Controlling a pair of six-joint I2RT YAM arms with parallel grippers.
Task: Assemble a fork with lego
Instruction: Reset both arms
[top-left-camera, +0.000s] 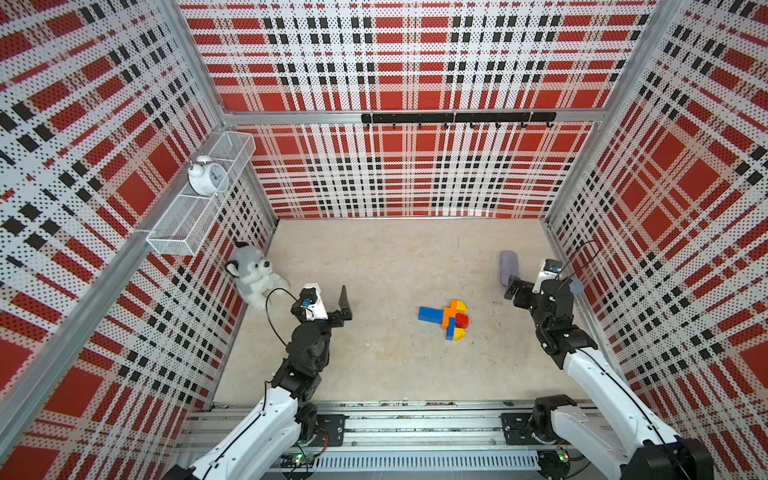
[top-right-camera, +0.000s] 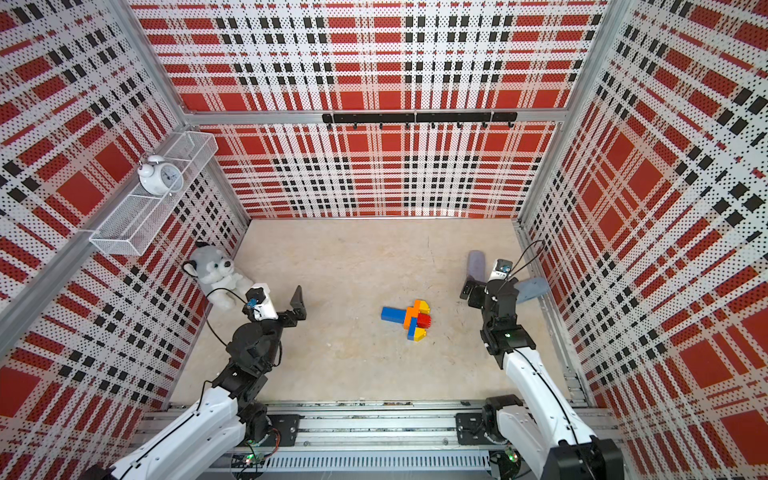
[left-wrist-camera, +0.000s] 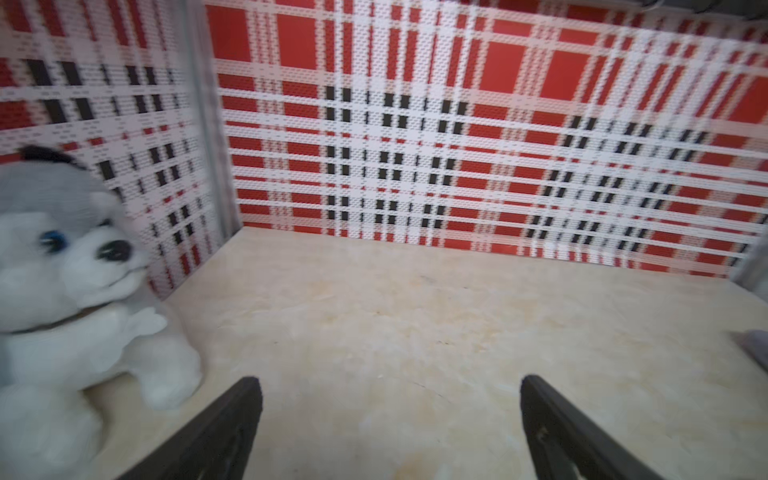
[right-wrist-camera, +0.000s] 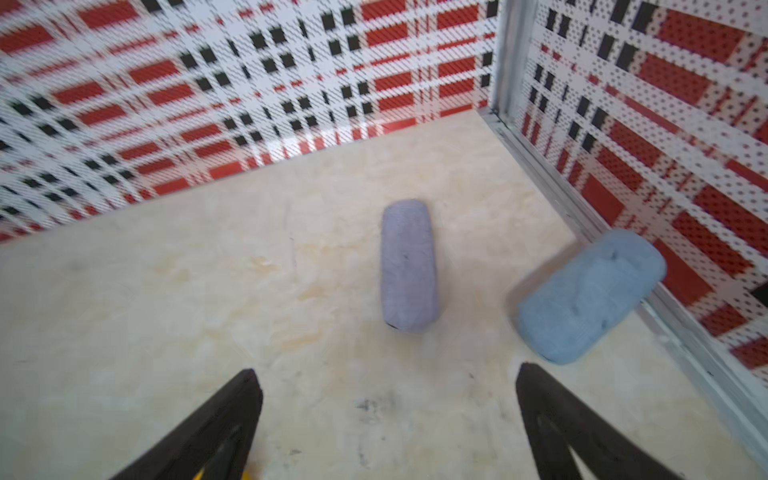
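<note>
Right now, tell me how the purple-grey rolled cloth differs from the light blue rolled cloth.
Colour: the purple-grey rolled cloth is dull lilac, the light blue rolled cloth sky blue. Place: the purple-grey one lies out on the tabletop, clear of the side wall; the light blue one sits against that wall's metal rail. Heading: they lie at an angle, not parallel. Both are soft oblong rolls, apart from each other.

Both arms stretch forward, well apart, elbows bent; the left gripper (left-wrist-camera: 390, 384) and the right gripper (right-wrist-camera: 386, 376) each have jaws spread wide.
</note>
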